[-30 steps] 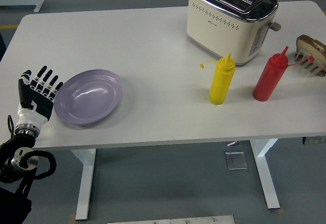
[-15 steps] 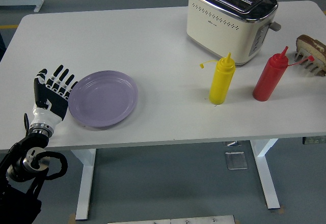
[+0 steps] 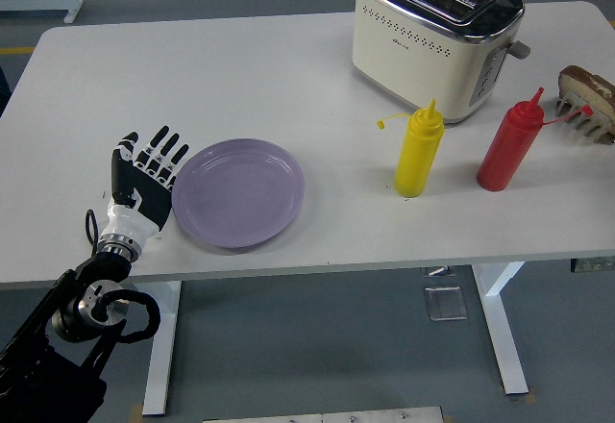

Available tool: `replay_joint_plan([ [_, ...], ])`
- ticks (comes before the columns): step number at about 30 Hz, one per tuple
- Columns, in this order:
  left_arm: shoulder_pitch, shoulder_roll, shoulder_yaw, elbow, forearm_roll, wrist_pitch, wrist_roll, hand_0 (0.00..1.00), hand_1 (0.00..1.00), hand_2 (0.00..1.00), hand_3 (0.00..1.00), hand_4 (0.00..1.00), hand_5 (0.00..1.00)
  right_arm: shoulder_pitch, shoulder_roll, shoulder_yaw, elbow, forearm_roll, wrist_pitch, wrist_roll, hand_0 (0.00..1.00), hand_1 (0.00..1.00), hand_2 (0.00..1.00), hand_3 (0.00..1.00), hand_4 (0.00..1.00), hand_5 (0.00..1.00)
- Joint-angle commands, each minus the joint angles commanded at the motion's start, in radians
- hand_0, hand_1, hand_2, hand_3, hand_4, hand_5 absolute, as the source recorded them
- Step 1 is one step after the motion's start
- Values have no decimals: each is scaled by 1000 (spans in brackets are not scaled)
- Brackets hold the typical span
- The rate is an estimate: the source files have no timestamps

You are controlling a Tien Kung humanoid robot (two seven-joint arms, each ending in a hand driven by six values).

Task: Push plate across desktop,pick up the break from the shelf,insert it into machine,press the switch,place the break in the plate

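Observation:
A purple plate [image 3: 240, 192] lies flat on the white table [image 3: 240, 67], left of the middle near the front edge. My left hand [image 3: 144, 183] is open, fingers straight and upright, with its palm side against the plate's left rim. A cream toaster [image 3: 437, 36] with two empty slots stands at the back right. A slice of bread [image 3: 588, 87] rests on a small rack [image 3: 588, 120] at the far right edge. My right hand is out of view.
A yellow squeeze bottle [image 3: 419, 150] and a red squeeze bottle [image 3: 509, 146] stand in front of the toaster, right of the plate. The table's front edge runs just below the plate.
My left hand has moved right along the front of the table, sliding the plate right with it. The plate was tilted at first and now lies flat.

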Motion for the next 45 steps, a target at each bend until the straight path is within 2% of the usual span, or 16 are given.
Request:
replay_joint_plan([
  [18,-64,-67,112,24,-50,-14,-11,876,887,892,795,538,998,2,1,-9,3,-6,-1,1,760,712,703,685,392,537],
  [26,-67,-68,115,14,-50,-14,-10,872,886,889,794,539,998,5,-10,-1,19,-39,-8,1,759,711,703,687,393,536],
  [30,-52,-59,71,-25,-25,0,-13,872,886,889,794,539,998,9,-32,-7,48,-126,-54,14,759,711,703,687,393,536],
  [31,-46,-55,54,-39,-18,4,-14,872,886,889,794,539,998,12,-40,-15,57,-160,-73,18,759,711,703,687,393,536],
  [32,-41,-53,41,-49,-12,7,-15,866,881,886,791,543,998,14,-47,-21,63,-194,-91,22,748,714,711,690,428,465],
  [36,-16,-42,-27,-100,10,21,-18,866,881,886,791,543,998,31,-87,-81,83,-337,-172,22,748,714,711,690,428,465],
  [37,-13,-40,-38,-108,13,23,-19,865,881,886,789,543,998,33,-93,-91,85,-376,-190,21,711,708,739,732,577,347],
  [39,2,-33,-74,-136,23,28,-19,865,881,886,789,543,998,44,-118,-128,90,-443,-222,-9,711,708,739,732,577,347],
  [43,28,-21,-136,-186,36,37,-19,865,881,886,789,543,998,67,-156,-197,97,-588,-243,-76,711,708,739,732,577,347],
  [44,33,-18,-147,-196,38,39,-19,863,880,883,789,543,998,72,-163,-210,98,-620,-241,-92,664,694,744,754,611,331],
  [45,38,-16,-158,-207,41,40,-19,863,880,883,789,543,998,77,-169,-225,99,-656,-236,-110,664,694,744,754,611,331],
])
